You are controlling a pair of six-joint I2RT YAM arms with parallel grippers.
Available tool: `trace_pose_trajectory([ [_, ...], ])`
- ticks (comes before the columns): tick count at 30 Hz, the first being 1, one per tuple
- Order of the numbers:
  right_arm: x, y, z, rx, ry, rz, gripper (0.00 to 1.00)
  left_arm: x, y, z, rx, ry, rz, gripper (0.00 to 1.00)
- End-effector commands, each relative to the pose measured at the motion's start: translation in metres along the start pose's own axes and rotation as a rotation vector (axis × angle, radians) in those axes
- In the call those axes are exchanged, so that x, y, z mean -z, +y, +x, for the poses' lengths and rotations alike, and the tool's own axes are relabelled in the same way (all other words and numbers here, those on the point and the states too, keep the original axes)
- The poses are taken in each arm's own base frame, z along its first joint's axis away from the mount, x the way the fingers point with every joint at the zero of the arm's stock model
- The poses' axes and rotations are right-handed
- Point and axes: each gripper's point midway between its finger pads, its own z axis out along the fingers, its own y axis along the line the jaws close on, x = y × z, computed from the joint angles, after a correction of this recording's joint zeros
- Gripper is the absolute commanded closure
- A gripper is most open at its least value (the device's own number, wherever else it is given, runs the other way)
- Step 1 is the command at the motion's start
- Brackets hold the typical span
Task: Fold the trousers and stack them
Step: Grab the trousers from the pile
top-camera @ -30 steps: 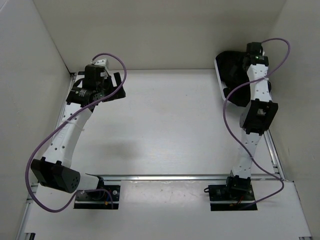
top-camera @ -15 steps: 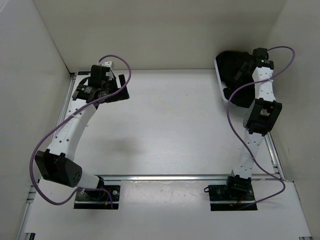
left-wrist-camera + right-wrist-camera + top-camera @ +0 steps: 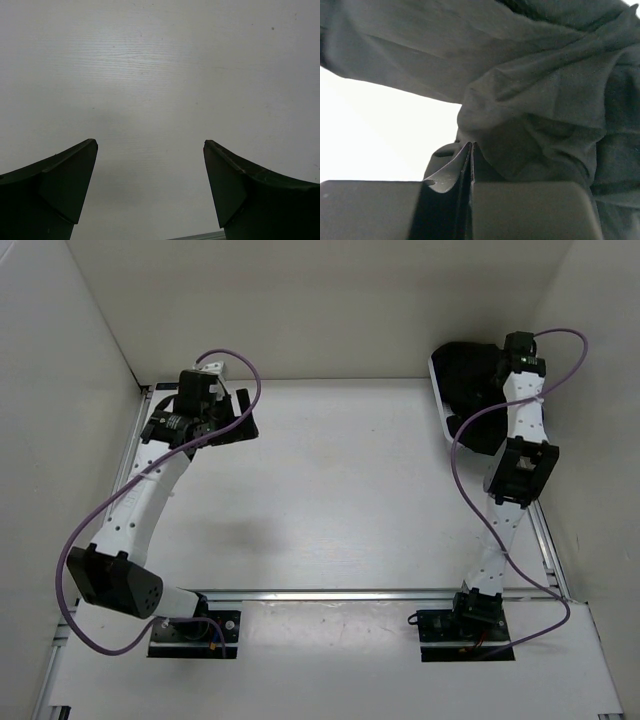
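The black trousers [image 3: 462, 375] lie bunched in a white basket [image 3: 437, 400] at the far right corner. My right gripper [image 3: 492, 368] reaches down toward that heap. In the right wrist view the wrinkled trousers [image 3: 545, 95] fill most of the frame, and the right gripper [image 3: 471, 145] has its fingers pressed flat together, the tips just over the cloth. My left gripper [image 3: 236, 416] hovers at the far left of the table. In the left wrist view the left gripper [image 3: 150, 145] stands wide open over bare white table with nothing between its fingers.
White walls close in the table [image 3: 340, 490] at the back and on both sides. Metal rails run along the left, right and near edges. The basket stands against the right wall by the back corner.
The right gripper has shut just over the cloth in the basket after reaching slightly farther in. The left arm has shifted a little to the right and stays open.
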Motion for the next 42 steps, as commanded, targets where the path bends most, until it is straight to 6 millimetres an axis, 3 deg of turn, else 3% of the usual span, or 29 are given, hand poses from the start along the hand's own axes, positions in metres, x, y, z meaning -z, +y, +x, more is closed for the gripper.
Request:
trace_pose_trajectory([
  [1,0.080,0.027,-0.056,-0.010,-0.187,-0.128,1.00,0.030,-0.009,-0.017,-0.012,-0.075,0.049,0.00],
  [2,0.096,0.034,-0.063,-0.005,-0.224,-0.148,1.00,0.030,-0.009,-0.017,-0.012,-0.075,0.049,0.00],
  [3,0.129,0.043,-0.076,0.009,-0.292,-0.173,1.00,0.030,-0.009,-0.017,-0.012,-0.075,0.049,0.00],
  [5,0.161,0.052,-0.085,0.034,-0.359,-0.196,1.00,0.035,-0.011,-0.021,-0.003,-0.092,0.055,0.00],
  [6,0.190,0.056,-0.092,0.047,-0.418,-0.210,1.00,0.036,-0.013,-0.021,-0.003,-0.088,0.067,0.00],
  [8,0.197,0.045,-0.089,0.047,-0.425,-0.164,0.99,0.036,-0.015,-0.020,-0.004,-0.085,0.075,0.00],
  [9,0.188,0.040,-0.084,0.044,-0.406,-0.134,0.72,0.038,-0.016,-0.023,-0.004,-0.094,0.079,0.00],
  [11,0.166,0.020,-0.079,0.028,-0.367,-0.075,0.40,0.038,-0.016,-0.023,0.005,-0.093,0.079,0.00],
  [12,0.153,0.014,-0.066,0.033,-0.315,-0.043,0.25,0.038,-0.016,-0.023,0.006,-0.093,0.079,0.00],
  [13,0.143,0.008,-0.061,0.034,-0.289,-0.008,0.00,0.038,-0.018,-0.022,0.005,-0.090,0.088,0.00],
  [14,0.127,0.000,-0.055,0.035,-0.259,0.041,0.00,0.036,-0.017,-0.020,0.005,-0.082,0.085,0.00],
  [18,0.098,-0.046,-0.036,0.002,-0.201,0.309,0.00,0.031,-0.014,-0.012,-0.004,-0.062,0.077,0.00],
  [22,0.076,-0.067,-0.025,-0.011,-0.170,0.412,0.00,0.023,-0.015,-0.005,-0.014,-0.022,0.085,0.00],
  [28,0.037,-0.060,-0.009,-0.007,-0.107,0.384,0.01,0.013,-0.014,-0.005,-0.033,0.007,0.072,0.00],
  [32,0.011,-0.054,-0.001,-0.004,-0.079,0.349,0.12,0.011,-0.012,-0.010,-0.033,0.018,0.046,0.00],
  [35,0.001,-0.048,-0.001,-0.006,-0.073,0.322,0.31,0.013,-0.011,-0.011,-0.033,0.016,0.037,0.00],
  [36,-0.006,-0.045,0.005,-0.004,-0.051,0.303,0.44,0.013,-0.011,-0.011,-0.033,0.016,0.037,0.00],
  [38,-0.007,-0.041,0.004,0.003,-0.050,0.279,0.58,0.016,-0.010,-0.013,-0.022,0.004,0.029,0.00],
  [39,-0.008,-0.040,0.005,0.011,-0.045,0.271,0.75,0.016,-0.009,-0.011,-0.022,0.013,0.026,0.00],
  [41,-0.006,-0.038,0.003,0.021,-0.049,0.256,0.86,0.020,-0.010,-0.012,-0.004,0.004,0.029,0.00],
  [42,0.004,-0.034,-0.003,0.016,-0.067,0.236,0.90,0.020,-0.010,-0.012,-0.004,0.004,0.029,0.00],
])
